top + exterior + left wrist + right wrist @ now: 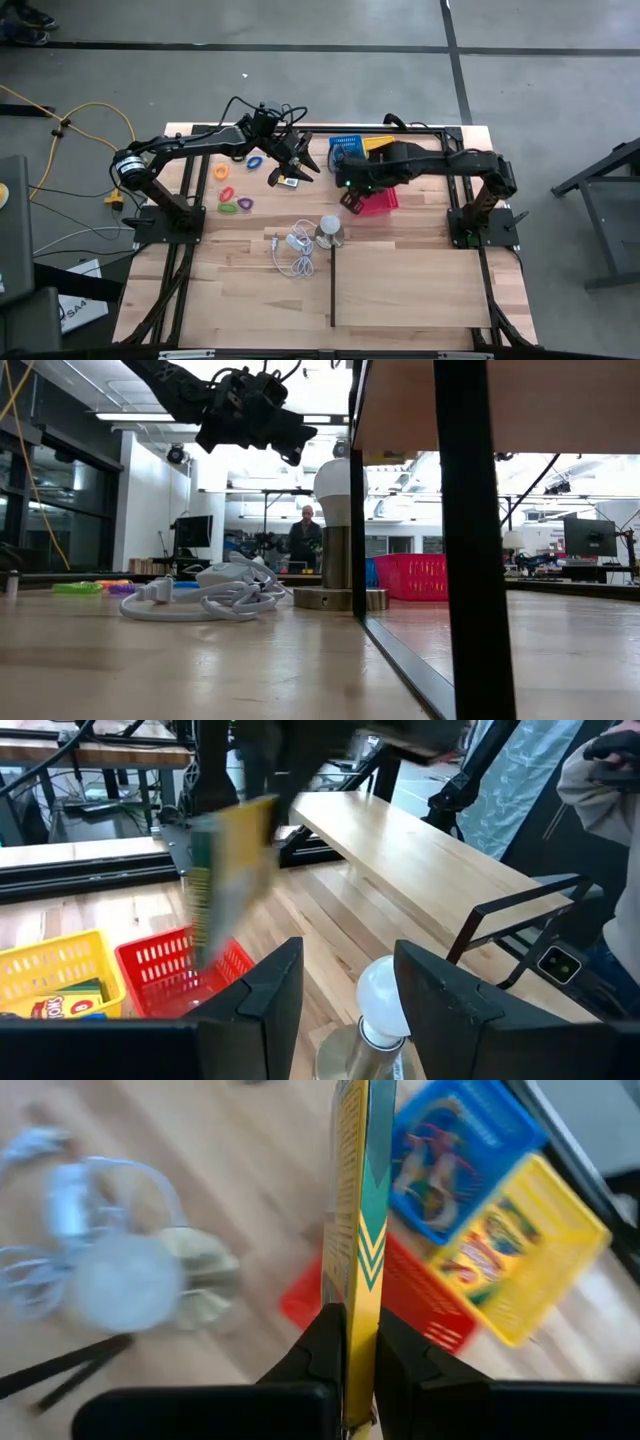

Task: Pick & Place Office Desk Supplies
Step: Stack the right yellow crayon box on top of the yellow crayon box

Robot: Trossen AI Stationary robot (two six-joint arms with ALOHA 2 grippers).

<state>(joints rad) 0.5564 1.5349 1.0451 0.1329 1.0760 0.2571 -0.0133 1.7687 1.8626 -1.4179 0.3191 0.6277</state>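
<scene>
A yellow-and-green packet (358, 1210) hangs over the red basket (378, 203), with my right gripper (360, 1325) shut on it. In the left wrist view the packet (230, 870) shows blurred above the red basket (175, 970). My left gripper (345, 990) stands open and holds nothing, raised above the table at its far middle (295, 165), a little left of the baskets. Several coloured rings (232, 198) lie flat on the table at the left. My right gripper pinches the packet's two flat faces between its two fingers, at the end nearest the wrist (357, 1315). The fingers (325, 1345) slant steeply down. The packet sticks out beyond them, edge-on to the wrist camera, lifted clear above the red basket (430, 1305).
A blue basket (343, 150) and a yellow basket (378, 143) with a crayon box stand behind the red one. A white bulb on a silvery base (330, 231) and a coiled white cord (294, 250) sit mid-table. A raised wooden board (410, 285) covers the near right. A person's sleeve (600, 780) shows beyond the table.
</scene>
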